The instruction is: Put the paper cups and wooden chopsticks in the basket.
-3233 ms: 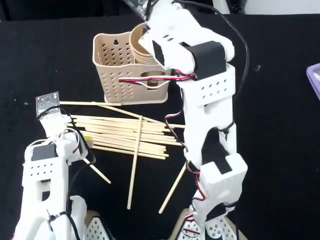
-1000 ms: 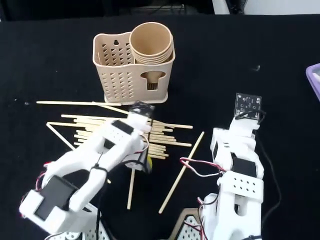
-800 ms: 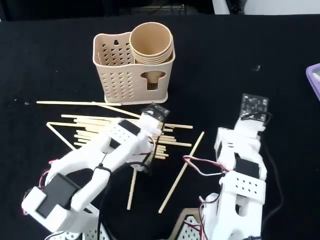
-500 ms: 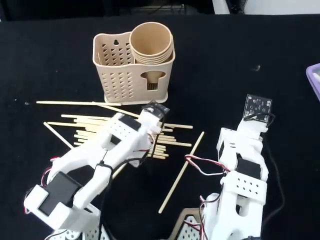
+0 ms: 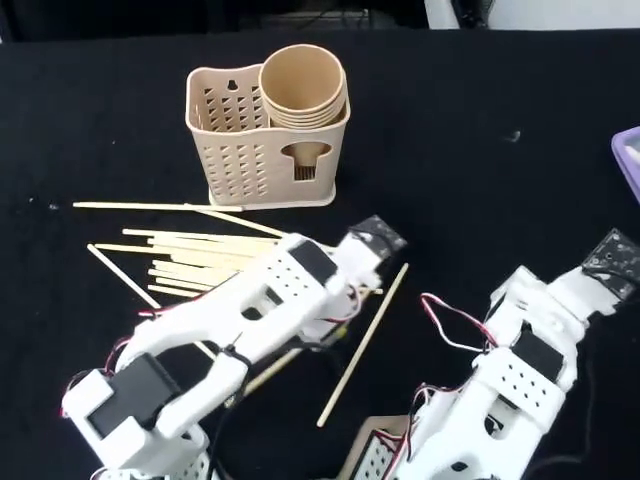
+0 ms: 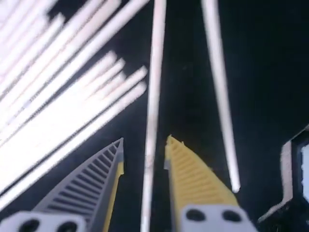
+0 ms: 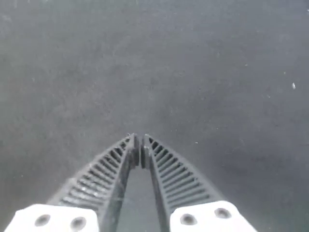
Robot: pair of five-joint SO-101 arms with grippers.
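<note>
**Left gripper astride one chopstick; cups in basket**

I find the left gripper (image 6: 145, 141) low over the table (image 5: 480, 120) with its fingers parted. One chopstick (image 6: 154, 87) runs between them, clear of both. A second stick (image 6: 218, 96) lies just beside it. The pile (image 5: 190, 250) of chopsticks fans out on the table in front of the basket (image 5: 240, 160). The cups (image 5: 302, 80) stand stacked in the basket's right compartment, as the high view shows it. The right gripper (image 7: 139, 145) is clenched on nothing, above bare table, well apart from the sticks.

Robotics lab bench, black table (image 5: 500, 90), two white arms (image 5: 270, 300), exposed wiring (image 5: 449, 327)
</note>
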